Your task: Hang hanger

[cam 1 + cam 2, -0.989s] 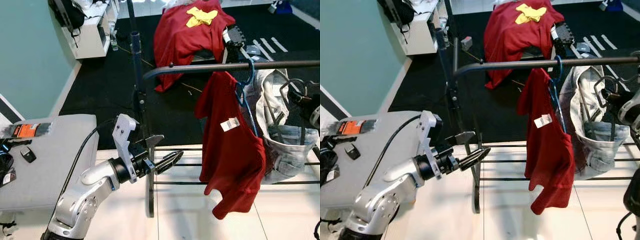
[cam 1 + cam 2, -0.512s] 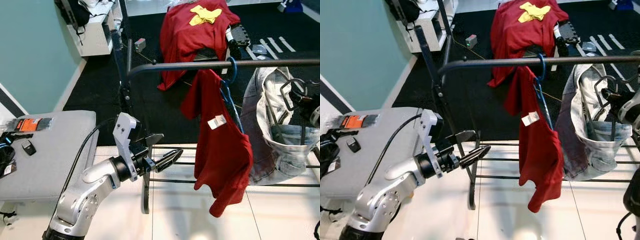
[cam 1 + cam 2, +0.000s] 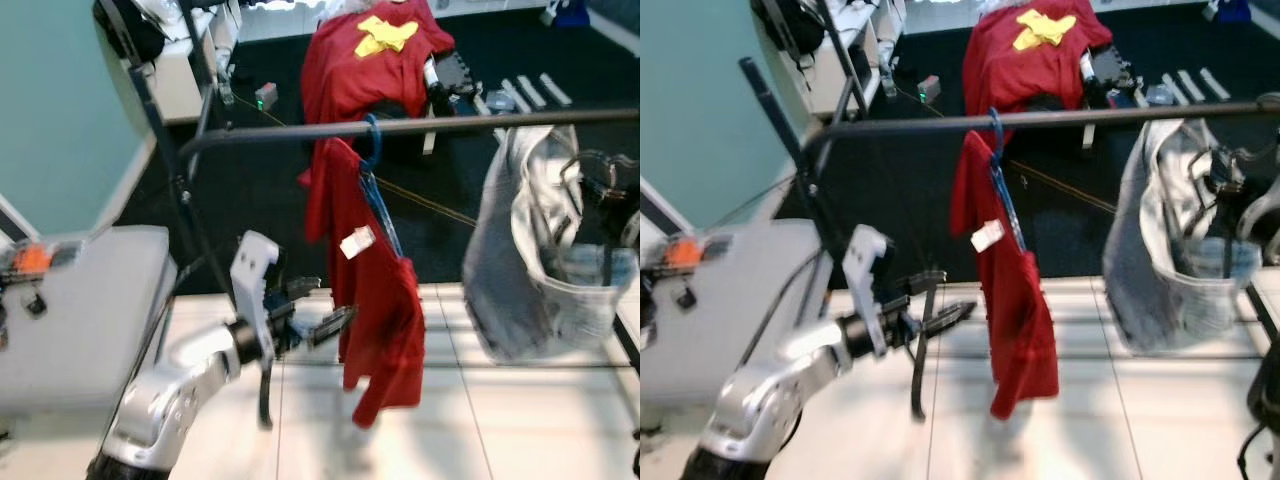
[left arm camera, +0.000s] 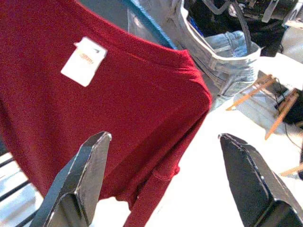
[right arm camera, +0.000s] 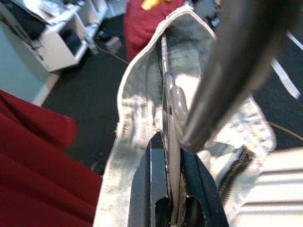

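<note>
Floor: glossy white tile floor (image 3: 520,420) meets black carpet (image 3: 260,190).
Rail: dark metal clothes rail (image 3: 450,124) carries red shirt (image 3: 375,300).
Left gripper (image 3: 318,322): jaws released beside shirt.
Right gripper (image 5: 173,198): jaws grasping grey wire hanger (image 5: 166,99) with pale jeans.

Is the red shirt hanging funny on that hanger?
Yes. The red shirt hangs lopsided on the blue hanger from the rail, bunched to one side, its white tag showing outside.

a silver metal hanger (image 5: 169,113) carries pale denim jeans (image 3: 520,260), its hook in the right gripper.
</note>
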`<state>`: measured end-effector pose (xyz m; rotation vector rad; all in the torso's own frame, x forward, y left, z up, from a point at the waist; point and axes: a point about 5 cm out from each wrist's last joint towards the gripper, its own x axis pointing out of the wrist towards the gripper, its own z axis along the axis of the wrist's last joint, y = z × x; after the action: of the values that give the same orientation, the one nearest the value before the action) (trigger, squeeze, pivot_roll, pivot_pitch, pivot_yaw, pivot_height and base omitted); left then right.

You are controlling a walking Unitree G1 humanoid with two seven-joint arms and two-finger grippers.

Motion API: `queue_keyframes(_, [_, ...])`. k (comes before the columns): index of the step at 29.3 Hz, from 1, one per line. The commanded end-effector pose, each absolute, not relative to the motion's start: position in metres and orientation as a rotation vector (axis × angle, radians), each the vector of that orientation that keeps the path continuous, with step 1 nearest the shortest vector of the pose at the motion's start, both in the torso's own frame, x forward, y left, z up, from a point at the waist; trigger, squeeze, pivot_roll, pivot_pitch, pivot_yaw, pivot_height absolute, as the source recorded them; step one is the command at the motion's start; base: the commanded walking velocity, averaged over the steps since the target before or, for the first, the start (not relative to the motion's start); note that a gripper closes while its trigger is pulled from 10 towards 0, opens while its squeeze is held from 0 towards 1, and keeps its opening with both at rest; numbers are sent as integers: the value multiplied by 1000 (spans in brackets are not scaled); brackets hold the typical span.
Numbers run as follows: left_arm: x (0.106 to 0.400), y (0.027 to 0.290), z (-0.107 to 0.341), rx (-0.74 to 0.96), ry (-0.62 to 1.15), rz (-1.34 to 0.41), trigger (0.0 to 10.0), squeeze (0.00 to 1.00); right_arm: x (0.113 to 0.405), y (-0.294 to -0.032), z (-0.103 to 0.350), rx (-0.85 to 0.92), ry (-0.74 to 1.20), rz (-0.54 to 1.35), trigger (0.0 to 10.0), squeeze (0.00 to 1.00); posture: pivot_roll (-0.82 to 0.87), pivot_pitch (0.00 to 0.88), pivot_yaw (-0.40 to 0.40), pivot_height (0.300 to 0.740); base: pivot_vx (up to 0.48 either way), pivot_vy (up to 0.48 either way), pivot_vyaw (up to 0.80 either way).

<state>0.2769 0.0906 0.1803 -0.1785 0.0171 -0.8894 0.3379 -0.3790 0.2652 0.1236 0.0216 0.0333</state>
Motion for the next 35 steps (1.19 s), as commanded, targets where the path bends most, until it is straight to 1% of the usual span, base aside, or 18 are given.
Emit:
queue_keyframes(1, [280, 99, 172, -170, 54, -832, 10000, 0, 340, -375, 266, 126, 17, 53, 10000, 0, 56, 160, 92, 740, 0, 0, 0])
queue_keyframes(8, [283, 100, 171, -148, 36, -800, 10000, 0, 341, -375, 266, 124, 16, 55, 10000, 0, 55, 163, 93, 740, 0, 0, 0])
queue_keyframes(22, [282, 100, 173, -156, 20, -809, 10000, 0, 342, -374, 283, 90, -20, 59, 10000, 0, 57, 176, 102, 740, 0, 0, 0])
queue_keyframes(30, [274, 100, 185, -226, -56, -868, 10000, 0, 347, -366, 295, 38, -56, 104, 10000, 0, 70, 189, 112, 740, 0, 0, 0])
queue_keyframes(35, [273, 101, 185, -235, -51, -871, 10000, 0, 349, -365, 301, 29, -64, 91, 10000, 0, 74, 195, 119, 740, 0, 0, 0])
